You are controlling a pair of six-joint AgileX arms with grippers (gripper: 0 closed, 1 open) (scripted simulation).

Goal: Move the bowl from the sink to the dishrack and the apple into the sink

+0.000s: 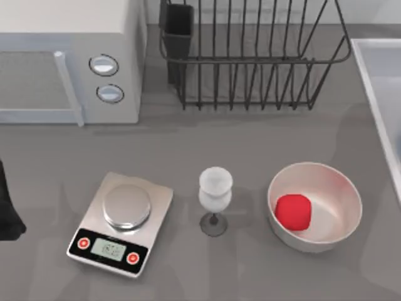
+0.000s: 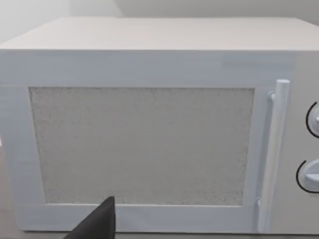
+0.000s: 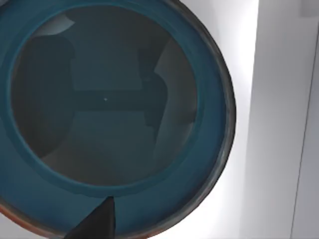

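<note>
The teal-blue bowl [image 3: 114,199] with its orange-red rim lies in the pale sink [image 3: 244,149], seen from straight above in the right wrist view. My right gripper hovers over the bowl; one dark fingertip [image 3: 99,221] shows, and its shadow inside the bowl has two prongs spread apart, so it is open and holds nothing. The red apple [image 1: 293,211] rests inside a cream-white bowl [image 1: 335,188] at the table's front right. The black wire dishrack [image 1: 250,56] stands at the back, with its dark utensil cup [image 1: 177,28] at the left corner. The sink's rim [image 1: 369,69] runs along the right edge.
A white microwave [image 1: 69,56] fills the back left, and my left arm [image 1: 7,207] is parked at the left edge facing its door [image 2: 144,144]. A kitchen scale [image 1: 122,222] and a frosted wine glass [image 1: 215,194] stand in the front middle.
</note>
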